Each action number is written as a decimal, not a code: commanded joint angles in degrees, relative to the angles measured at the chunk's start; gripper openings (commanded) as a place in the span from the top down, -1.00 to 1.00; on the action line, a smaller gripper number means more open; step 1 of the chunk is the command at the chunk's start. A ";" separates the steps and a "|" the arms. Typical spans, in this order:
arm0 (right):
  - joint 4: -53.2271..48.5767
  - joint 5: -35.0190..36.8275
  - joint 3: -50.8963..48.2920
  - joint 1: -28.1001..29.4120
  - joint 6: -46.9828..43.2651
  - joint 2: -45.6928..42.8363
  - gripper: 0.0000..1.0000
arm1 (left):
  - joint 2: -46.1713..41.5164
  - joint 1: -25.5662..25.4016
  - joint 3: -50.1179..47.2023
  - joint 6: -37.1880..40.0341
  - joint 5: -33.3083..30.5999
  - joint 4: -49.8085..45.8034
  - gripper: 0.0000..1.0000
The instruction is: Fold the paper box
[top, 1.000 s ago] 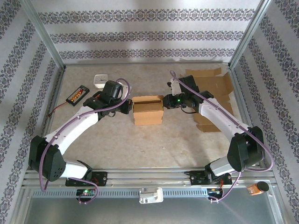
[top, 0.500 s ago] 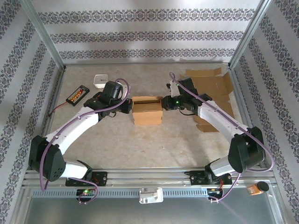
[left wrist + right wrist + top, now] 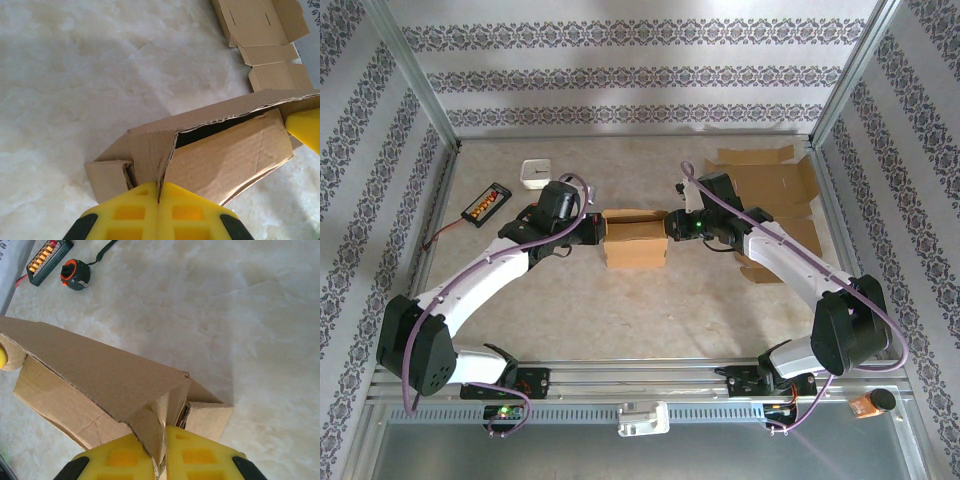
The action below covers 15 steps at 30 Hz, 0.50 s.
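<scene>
Paper box (image 3: 634,238) of creased corrugated cardboard has its ends pinched by left hand (image 3: 159,189) and right hand (image 3: 164,434).

Your top external camera sits high behind the arm bases (image 3: 505,385), looking down and forward over the whole table (image 3: 620,310). Your wrist cameras sit close at opposite ends of the paper box (image 3: 634,238), facing each other, angled down. All three views share that box.

Your left arm (image 3: 480,275) and right arm (image 3: 788,258), white over black
You see purple cables (image 3: 525,243) trailing each, a green light (image 3: 697,224), yellow fingers (image 3: 135,212).
</scene>
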 commanded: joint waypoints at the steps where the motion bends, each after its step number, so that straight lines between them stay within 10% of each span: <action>1: -3.56 -0.47 -2.26 1.02 0.52 1.33 0.75 | -0.68 -1.05 -0.68 -1.31 2.22 -1.46 0.93; 15: -3.65 -0.03 -2.15 1.06 0.06 1.60 0.75 | -0.92 -1.10 -0.21 0.60 0.86 -6.65 0.93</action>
